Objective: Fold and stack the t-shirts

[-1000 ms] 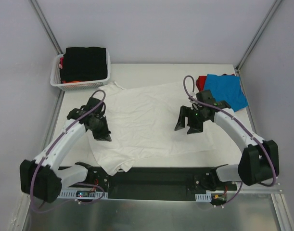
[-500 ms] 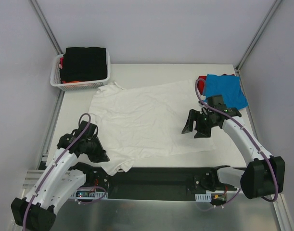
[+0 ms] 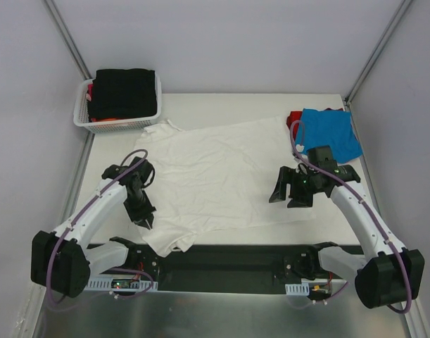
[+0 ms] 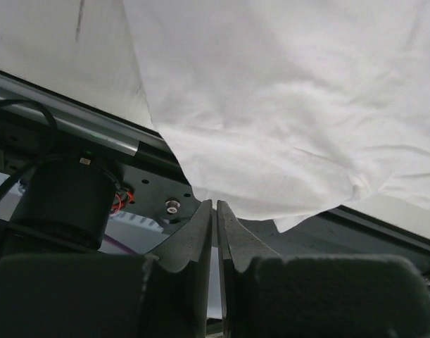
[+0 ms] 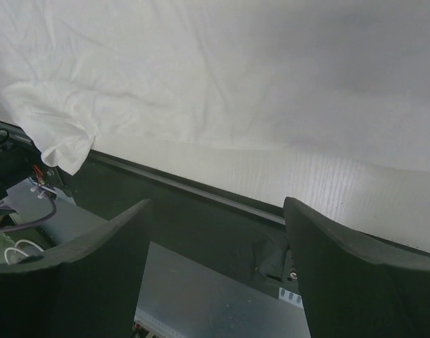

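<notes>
White shirt (image 3: pixel 215 176) lies spread flat, its long axis running from one arm's jaws to the other's, one sleeve (image 3: pixel 169 243) drooping over the near table (image 3: pixel 222 104) edge. That sleeve sits just ahead of the left gripper (image 3: pixel 143 215), jaws pressed together on nothing. The right gripper (image 3: pixel 288 191), jaws wide apart and empty, hovers over the opposite edge.

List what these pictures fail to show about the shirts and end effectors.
- Top view: the black shirt covers the rest of the basket's pile; count unknown.
- Top view: the blue shirt hides most of the red shirt.
- Left wrist view: the left end effector's tips sit at the white shirt's hem; pinched or not, unclear.
</notes>
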### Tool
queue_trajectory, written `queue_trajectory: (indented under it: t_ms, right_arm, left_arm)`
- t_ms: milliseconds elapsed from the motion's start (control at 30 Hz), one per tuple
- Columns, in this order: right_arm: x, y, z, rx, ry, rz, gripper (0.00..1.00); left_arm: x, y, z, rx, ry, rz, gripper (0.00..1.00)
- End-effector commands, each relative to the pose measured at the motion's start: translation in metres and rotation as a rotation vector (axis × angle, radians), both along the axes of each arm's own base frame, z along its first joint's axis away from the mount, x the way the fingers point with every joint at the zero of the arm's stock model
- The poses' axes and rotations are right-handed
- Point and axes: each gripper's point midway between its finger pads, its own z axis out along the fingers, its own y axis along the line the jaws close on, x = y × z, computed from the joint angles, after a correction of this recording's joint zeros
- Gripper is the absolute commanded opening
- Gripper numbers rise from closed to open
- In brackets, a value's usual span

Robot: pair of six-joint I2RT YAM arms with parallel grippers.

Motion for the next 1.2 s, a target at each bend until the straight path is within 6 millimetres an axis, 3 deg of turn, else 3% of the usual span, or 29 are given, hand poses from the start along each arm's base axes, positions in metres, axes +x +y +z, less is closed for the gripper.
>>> queue_trajectory:
  t_ms: [0,100,200,333,467,567,767,933,1067,1167]
  right_arm:
    - [0.01,0.001,0.017,0.0,-0.045,0.016,0.78]
    - [0.016,0.005,0.023,0.017,-0.051,0.012,0.78]
    - [0.006,0.003,0.015,0.009,-0.025,0.014,0.78]
    - [-0.013,-0.001,0.002,0.009,0.0,0.013,0.79]
    - [-0.023,0.0,-0.007,0.024,0.018,0.01,0.79]
    - [-0.02,0.008,-0.009,0.067,0.028,0.017,0.79]
    - [-0.017,0.048,-0.014,0.145,0.057,0.175,0.72]
    - [-0.019,0.055,-0.017,0.126,0.043,0.178,0.72]
    - [-0.022,0.052,-0.017,0.12,0.037,0.176,0.72]
    - [-0.023,0.05,-0.017,0.108,0.035,0.178,0.72]
  left_arm:
    - [0.017,0.011,0.005,0.084,-0.034,-0.015,0.06]
    - [0.025,-0.003,0.006,0.016,-0.052,-0.027,0.06]
    - [0.022,-0.017,0.009,-0.059,-0.078,-0.05,0.07]
    - [-0.012,-0.038,-0.003,-0.177,-0.018,-0.167,0.08]
    - [-0.037,-0.048,-0.003,-0.24,-0.016,-0.203,0.09]
    - [-0.048,-0.05,-0.006,-0.275,-0.018,-0.193,0.1]
    - [-0.063,-0.047,-0.014,-0.289,-0.003,-0.204,0.12]
    - [-0.08,-0.046,-0.023,-0.275,0.09,-0.235,0.14]
    - [-0.079,-0.038,-0.026,-0.18,0.126,-0.251,0.34]
    - [-0.072,-0.035,-0.027,-0.129,0.121,-0.256,0.41]
